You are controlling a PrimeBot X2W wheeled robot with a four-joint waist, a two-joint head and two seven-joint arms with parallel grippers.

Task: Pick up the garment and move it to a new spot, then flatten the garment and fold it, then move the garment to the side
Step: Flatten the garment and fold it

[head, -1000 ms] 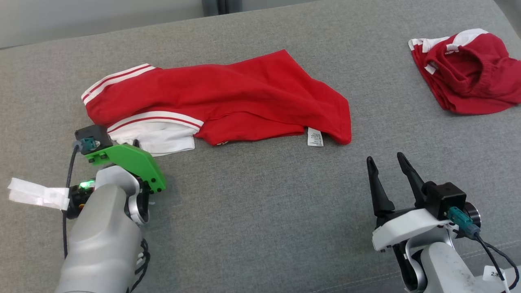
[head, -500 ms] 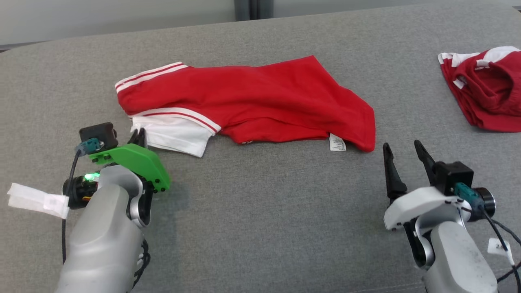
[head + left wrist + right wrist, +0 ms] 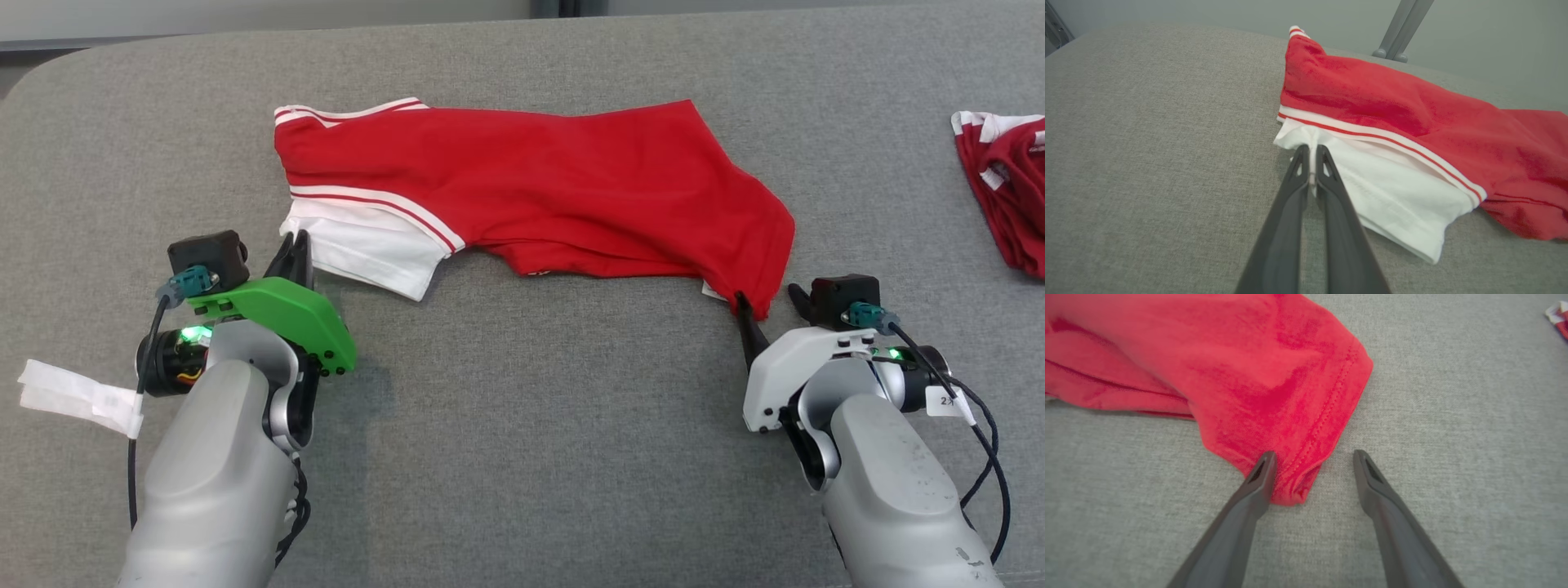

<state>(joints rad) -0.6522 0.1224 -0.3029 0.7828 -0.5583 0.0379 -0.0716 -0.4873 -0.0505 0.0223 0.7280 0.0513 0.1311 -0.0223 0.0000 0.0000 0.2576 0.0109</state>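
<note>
A red garment (image 3: pixel 539 188) lies stretched across the grey cushion (image 3: pixel 522 457), with a gripper at each end.
In the left wrist view the left gripper (image 3: pixel 1312 152) is pinched tight on the edge of the white sleeve (image 3: pixel 1392 196), a nip that is hard to make out from the head. In the right wrist view the right gripper (image 3: pixel 1314 455) is spread wide, and the hem corner (image 3: pixel 1294 490) lies ungrasped between its fingers. The head view catches a second red garment (image 3: pixel 1008 196) at far right.
</note>
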